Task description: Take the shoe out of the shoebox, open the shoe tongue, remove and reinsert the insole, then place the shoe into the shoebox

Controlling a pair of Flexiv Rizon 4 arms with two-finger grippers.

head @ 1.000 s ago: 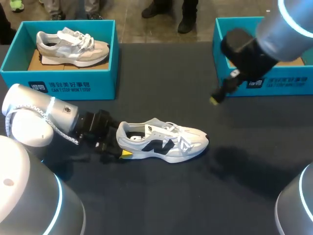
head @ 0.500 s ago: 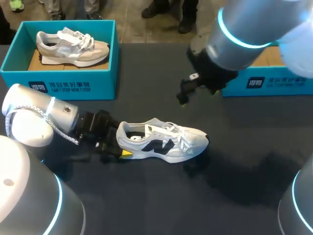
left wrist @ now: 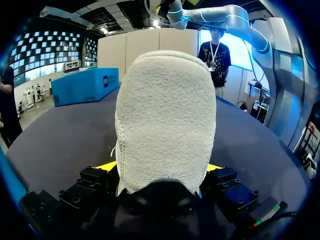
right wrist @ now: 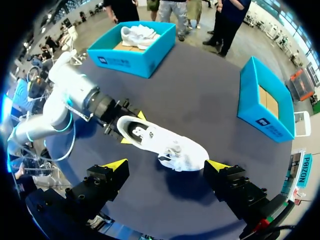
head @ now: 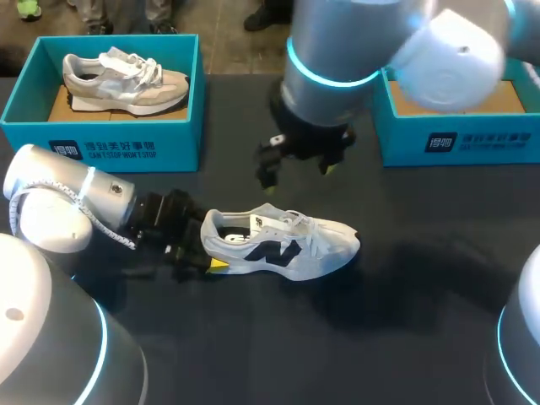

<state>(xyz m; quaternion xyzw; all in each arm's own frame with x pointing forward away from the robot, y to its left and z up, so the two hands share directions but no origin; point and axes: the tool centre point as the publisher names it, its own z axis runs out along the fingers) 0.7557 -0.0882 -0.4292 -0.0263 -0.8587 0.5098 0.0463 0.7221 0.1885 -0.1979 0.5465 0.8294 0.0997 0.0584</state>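
In the head view, the white mesh sneaker with a black side mark (head: pixel 283 245) hides part of the left gripper (head: pixel 207 246) at its heel, left of centre, so only 1 yellow tip shows. The silver right arm (head: pixel 329 59) covers a corner of the teal cardboard shoebox (head: pixel 472 143) at the upper right, which the right edge also cuts off. In the left wrist view, the sneaker's heel between the fingers hides the rest of the shoe.
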